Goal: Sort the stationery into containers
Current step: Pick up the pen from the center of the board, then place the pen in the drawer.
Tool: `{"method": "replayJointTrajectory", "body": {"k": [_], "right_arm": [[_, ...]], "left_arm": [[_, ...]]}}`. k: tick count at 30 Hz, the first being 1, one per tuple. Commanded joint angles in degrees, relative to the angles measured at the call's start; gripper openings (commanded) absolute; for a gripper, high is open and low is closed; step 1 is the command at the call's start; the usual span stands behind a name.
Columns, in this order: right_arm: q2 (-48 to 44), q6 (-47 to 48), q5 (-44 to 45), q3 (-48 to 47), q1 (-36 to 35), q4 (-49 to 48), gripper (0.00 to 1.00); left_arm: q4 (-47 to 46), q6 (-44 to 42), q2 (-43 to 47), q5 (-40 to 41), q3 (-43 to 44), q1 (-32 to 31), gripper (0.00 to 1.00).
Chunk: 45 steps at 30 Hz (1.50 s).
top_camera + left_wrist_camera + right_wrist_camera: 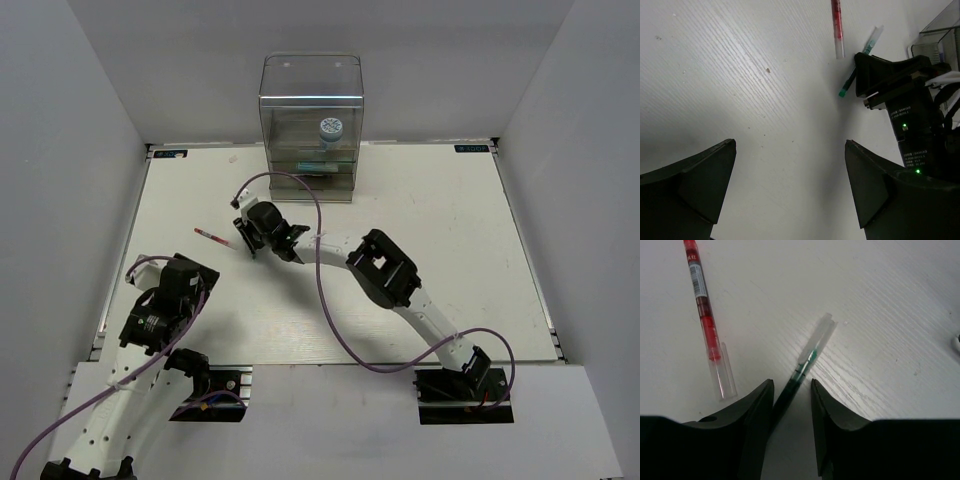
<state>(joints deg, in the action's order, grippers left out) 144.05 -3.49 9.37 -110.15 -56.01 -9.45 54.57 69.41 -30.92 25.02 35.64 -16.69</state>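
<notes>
A teal pen with a clear cap point(808, 360) lies on the white table between the fingers of my right gripper point(792, 386). The jaws stand narrowly open around its dark lower barrel: the left finger is close against it and a gap shows on the right. The left wrist view also shows the teal pen point(866, 50) poking out from under the right gripper point(875, 75). A red pen with a clear cap point(704, 315) point(212, 237) lies just left of it. My left gripper point(790, 150) point(200, 280) hangs wide open over bare table. The clear cabinet point(311, 80) at the back holds a blue-and-white roll point(331, 128).
White walls close in the table on the left, right and back. The right arm point(385, 270) stretches diagonally across the middle, with a purple cable point(325, 300) looping over it. A light-blue item point(315, 160) rests in the cabinet's drawers.
</notes>
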Motion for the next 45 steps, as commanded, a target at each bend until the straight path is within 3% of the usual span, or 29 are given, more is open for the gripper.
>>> {"method": "replayJointTrajectory", "body": {"k": [1,10,12,13,21,29,37,45], "right_arm": [[-2.80,3.04,1.18,6.07,-0.59,4.70,0.40],[-17.72,7.26,-4.79,23.57,1.60,6.02,0.18],[-19.59,7.70,-8.75,26.80,3.00,7.51,0.10],[-22.38,9.10,-12.32,27.35,3.36,7.78,0.00],[-34.00,19.99,-19.98,31.31,9.32,9.10,0.00],[-37.70,35.46,-29.92,24.39,17.07,16.04,0.00],[-28.83,54.44,-35.65,10.86,23.92,28.16,0.00],[-17.84,68.26,-36.26,-1.11,26.92,31.69,0.00]], "left_arm": [[2.21,2.75,-0.89,0.47,1.98,-0.28,1.00],[-7.18,5.30,-3.71,-1.20,-2.41,-0.28,1.00],[-10.70,5.30,-6.78,-0.41,-3.12,-0.28,1.00],[-12.45,5.30,-10.01,-0.41,-3.12,-0.28,1.00],[-21.34,-0.58,-26.90,-1.28,2.24,-0.28,1.00],[-17.40,-2.79,-45.78,1.26,14.19,0.25,1.00],[-15.19,-5.07,-56.17,-0.49,22.89,2.36,1.00],[-14.14,-6.21,-60.31,-1.02,26.76,4.73,1.00]]}}
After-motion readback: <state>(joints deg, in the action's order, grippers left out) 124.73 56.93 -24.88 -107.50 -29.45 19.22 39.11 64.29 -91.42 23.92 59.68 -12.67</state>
